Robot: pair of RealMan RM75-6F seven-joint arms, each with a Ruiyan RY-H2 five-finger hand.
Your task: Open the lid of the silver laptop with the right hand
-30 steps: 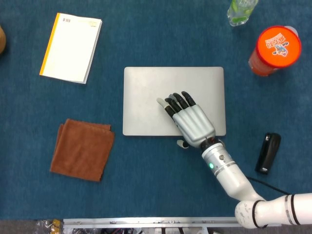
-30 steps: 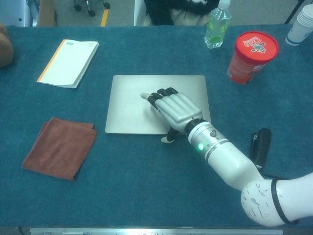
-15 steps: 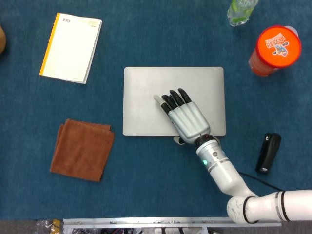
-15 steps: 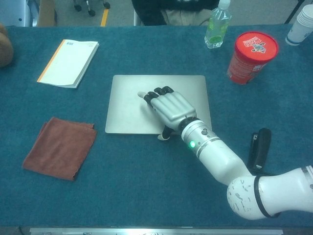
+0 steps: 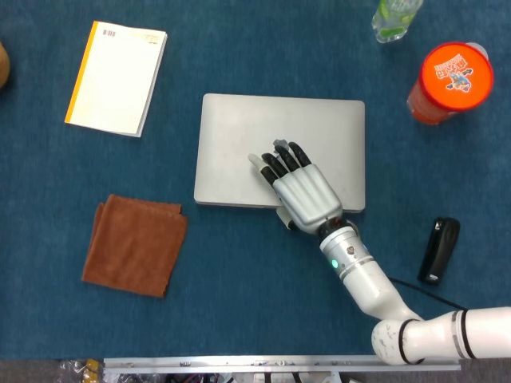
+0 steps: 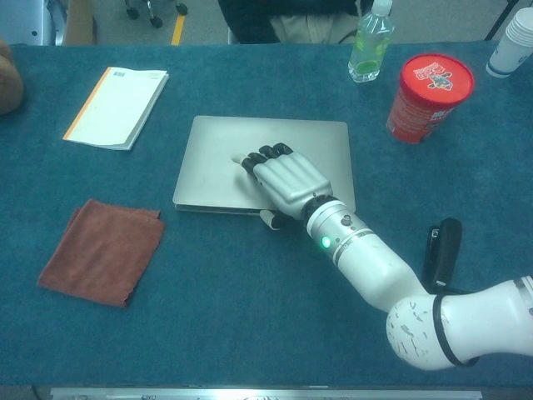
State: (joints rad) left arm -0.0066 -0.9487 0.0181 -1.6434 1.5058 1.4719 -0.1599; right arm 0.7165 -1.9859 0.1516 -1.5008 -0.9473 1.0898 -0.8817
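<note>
Now the right hand (image 5: 302, 191) grips the silver laptop (image 5: 239, 144) lid's front edge, fingers on top, thumb beneath.

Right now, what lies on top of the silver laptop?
Only the right hand rests on the silver laptop, its fingers spread over the lid. The thumb reaches under the front edge, mostly hidden.

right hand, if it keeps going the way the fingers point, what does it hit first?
Nothing beyond the silver laptop that the right hand already rests on. Past its far-left corner, only bare table shows, though height is unclear.
</note>
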